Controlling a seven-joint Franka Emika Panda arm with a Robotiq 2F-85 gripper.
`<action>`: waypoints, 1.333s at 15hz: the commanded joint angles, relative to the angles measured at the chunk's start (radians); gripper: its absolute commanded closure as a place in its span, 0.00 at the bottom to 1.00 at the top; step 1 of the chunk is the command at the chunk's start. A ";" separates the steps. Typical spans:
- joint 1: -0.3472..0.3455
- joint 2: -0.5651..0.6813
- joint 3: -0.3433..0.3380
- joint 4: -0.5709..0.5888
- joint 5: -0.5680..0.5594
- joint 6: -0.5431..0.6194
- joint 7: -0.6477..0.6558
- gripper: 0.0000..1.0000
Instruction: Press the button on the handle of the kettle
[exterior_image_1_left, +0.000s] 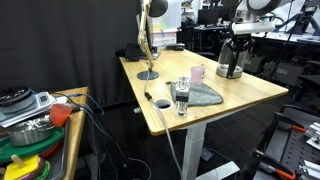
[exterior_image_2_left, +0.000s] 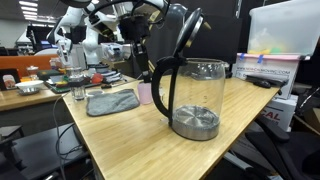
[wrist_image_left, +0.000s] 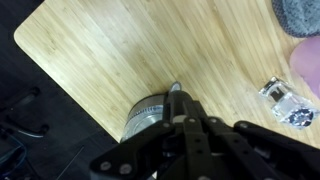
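Your gripper hangs right above the kettle by the bench corner, fingers pinched together into one blunt tip, seemingly to poke the button on the handle rather than grasp.

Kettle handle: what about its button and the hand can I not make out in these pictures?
Button: in the wrist view the hand covers the top of the handle of the kettle; in both exterior views it is too small and dark.
Contact between hand and handle: no view settles it.
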 joint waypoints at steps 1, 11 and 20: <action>0.024 -0.116 -0.005 -0.026 0.075 -0.037 -0.176 1.00; 0.070 -0.485 -0.023 0.019 0.246 -0.415 -0.716 0.71; 0.053 -0.501 -0.007 0.002 0.233 -0.411 -0.692 0.63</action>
